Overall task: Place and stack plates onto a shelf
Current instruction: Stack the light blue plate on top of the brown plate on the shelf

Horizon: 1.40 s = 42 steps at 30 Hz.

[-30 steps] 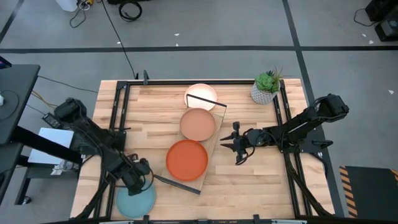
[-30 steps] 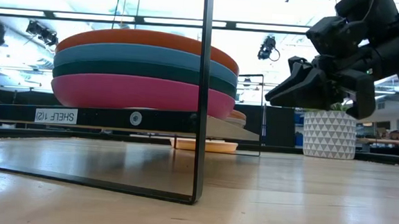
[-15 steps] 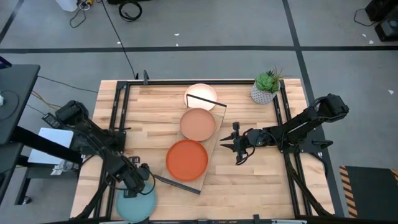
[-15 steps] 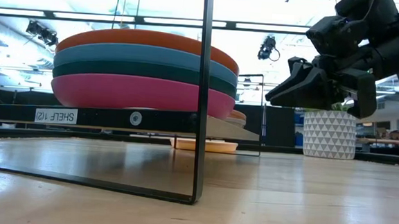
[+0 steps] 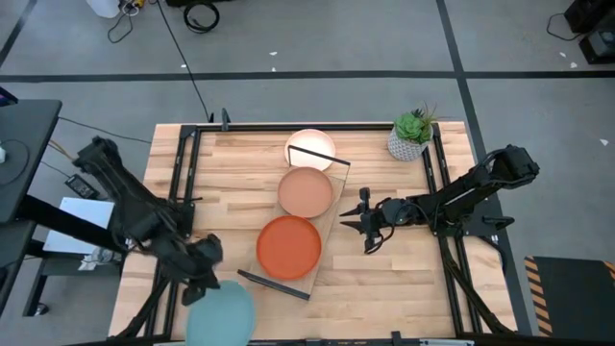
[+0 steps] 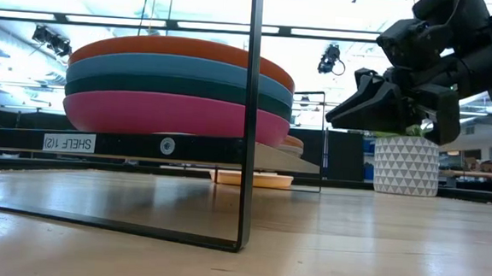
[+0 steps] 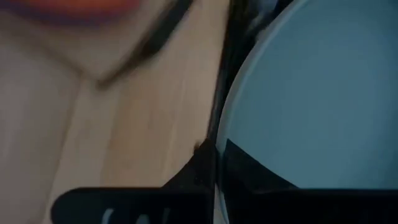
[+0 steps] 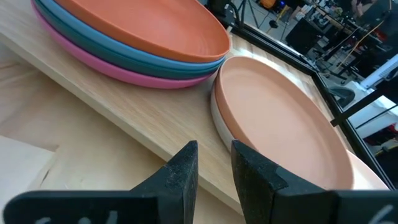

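Observation:
My left gripper (image 5: 206, 277) is shut on a light blue plate (image 5: 223, 317) at the table's near left corner; the plate fills much of the left wrist view (image 7: 311, 93). The shelf (image 5: 329, 227) lies slantwise across the table's middle. On its near half sits a stack of plates with an orange plate (image 5: 288, 247) on top and a pink plate (image 6: 162, 114) at the bottom. A peach plate (image 5: 306, 192) lies on the far half. My right gripper (image 5: 348, 223) hovers open beside the shelf's right side, its fingers pointing toward the peach plate (image 8: 280, 124). My left gripper pinches the light blue plate's rim (image 7: 219, 140) between its two fingers, one finger (image 7: 193, 171) outside the rim and the other (image 7: 255, 171) over the plate's inner face. It comes from the table's left side, slanting down. Whether the plate touches the table does not show.
A cream plate (image 5: 310, 145) lies on the table at the shelf's far end. A potted plant (image 5: 410, 137) stands at the far right. Black frame rails (image 5: 183, 192) run along the table's left and right sides. Bare wood lies right of the shelf.
My left gripper has shut on the light blue plate's far rim and risen. The plate has shifted slightly toward the right and shows larger from above, as if raised. My right gripper has kept still.

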Motion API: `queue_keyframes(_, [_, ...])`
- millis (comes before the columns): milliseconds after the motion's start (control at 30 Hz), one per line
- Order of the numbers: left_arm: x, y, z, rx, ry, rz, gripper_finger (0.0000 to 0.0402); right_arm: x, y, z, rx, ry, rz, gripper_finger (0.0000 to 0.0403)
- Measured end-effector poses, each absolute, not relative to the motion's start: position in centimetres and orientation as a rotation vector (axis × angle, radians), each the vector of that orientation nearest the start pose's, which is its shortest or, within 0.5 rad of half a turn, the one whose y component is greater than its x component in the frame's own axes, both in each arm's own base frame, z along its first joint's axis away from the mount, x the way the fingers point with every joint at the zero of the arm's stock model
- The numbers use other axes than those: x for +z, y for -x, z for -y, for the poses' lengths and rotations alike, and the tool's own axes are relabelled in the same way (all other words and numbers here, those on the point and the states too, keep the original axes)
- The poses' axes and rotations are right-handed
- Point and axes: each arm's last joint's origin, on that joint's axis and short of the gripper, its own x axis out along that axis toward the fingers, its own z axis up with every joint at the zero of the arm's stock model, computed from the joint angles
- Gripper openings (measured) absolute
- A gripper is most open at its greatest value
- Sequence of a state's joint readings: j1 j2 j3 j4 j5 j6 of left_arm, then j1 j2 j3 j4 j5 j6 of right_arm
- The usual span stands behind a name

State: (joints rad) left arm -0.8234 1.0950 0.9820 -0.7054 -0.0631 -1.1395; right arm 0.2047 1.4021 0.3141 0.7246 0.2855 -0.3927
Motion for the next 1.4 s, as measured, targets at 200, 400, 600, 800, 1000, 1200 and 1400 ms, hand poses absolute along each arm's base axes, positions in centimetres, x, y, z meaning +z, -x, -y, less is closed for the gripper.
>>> queue_keyframes(200, [35.6,-14.4,12.5,0.036,0.606,-0.628,0.0014,14.1,-22.9,-3.9,-0.009,0.476,-0.364,0.0103])
queue_keyframes(400, [36.1,-15.7,7.7,0.525,0.471,-0.383,0.0021,14.1,-22.9,-3.9,-0.011,0.475,-0.36,0.0103])
queue_keyframes(600, [32.1,-18.5,2.6,0.801,0.658,-0.492,0.0021,14.1,-22.9,-3.8,-0.012,0.474,-0.358,0.0103])
queue_keyframes(800, [28.8,-22.1,-2.4,0.695,0.884,-0.66,0.0022,14.1,-22.9,-3.8,-0.013,0.476,-0.358,0.0103])
queue_keyframes(1000, [26.0,-25.2,-7.1,0.6,0.938,-0.74,0.0021,14.1,-22.9,-3.8,-0.013,0.477,-0.359,0.0103])
queue_keyframes(1200, [23.0,-26.8,-10.4,0.608,0.912,-0.789,0.0021,14.1,-22.9,-3.8,-0.007,0.478,-0.364,0.0103])
queue_keyframes(1400, [21.5,-28.1,-11.4,0.5,0.898,-0.804,0.0031,14.0,-22.9,-3.8,-0.007,0.468,-0.368,0.0103])
